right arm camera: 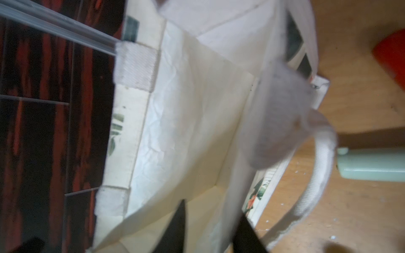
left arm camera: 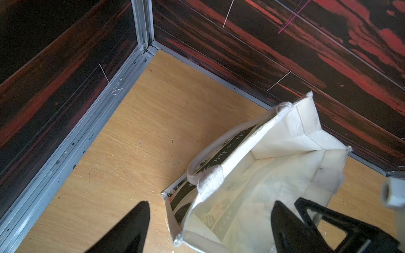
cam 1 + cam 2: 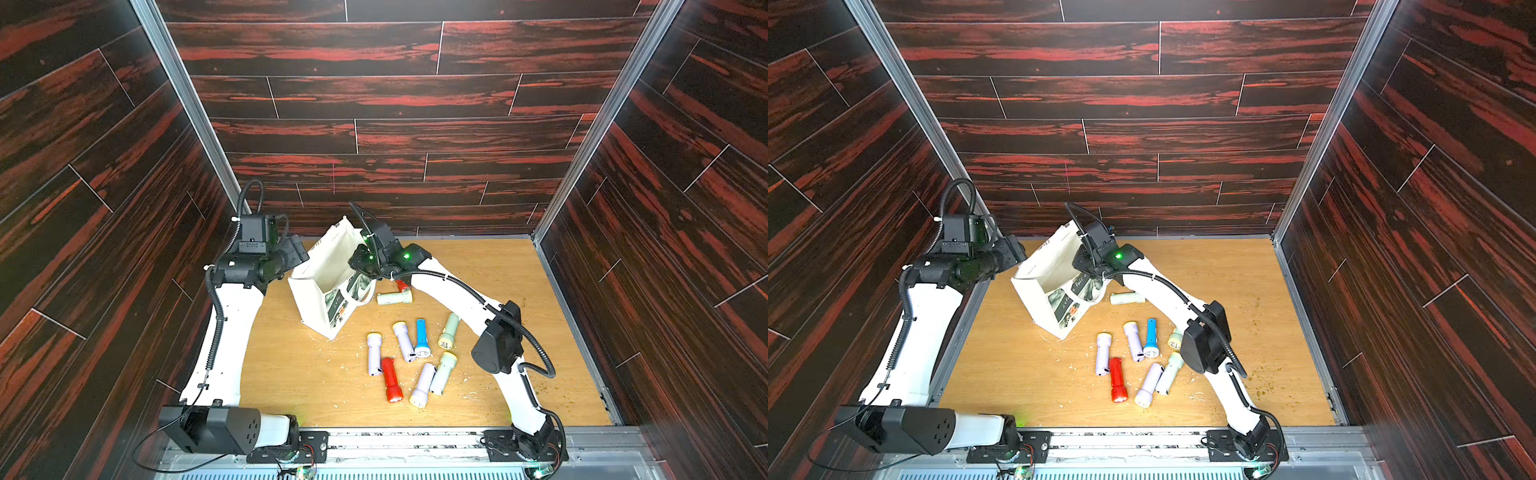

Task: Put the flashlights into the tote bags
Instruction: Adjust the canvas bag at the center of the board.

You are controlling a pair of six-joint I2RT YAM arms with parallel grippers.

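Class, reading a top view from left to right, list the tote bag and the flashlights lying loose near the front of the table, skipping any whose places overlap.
tote bag → leftmost lilac flashlight → red flashlight → blue flashlight → upper mint flashlight

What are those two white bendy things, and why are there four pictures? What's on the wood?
They are robot arms, a left arm and a right arm. Each ends in two black fingers for pinching. Two pictures look down from above, nearly the same, like your two eyes. The other two come from small cameras on the wrists, close to the fingers. On the wooden table stands an open cream bag, with nine little flashlights lying beside it: red, blue, lilac, mint. The left fingers are wide open and hold nothing. The right fingers sit either side of the bag's wall; it is too blurry to tell whether they pinch it.
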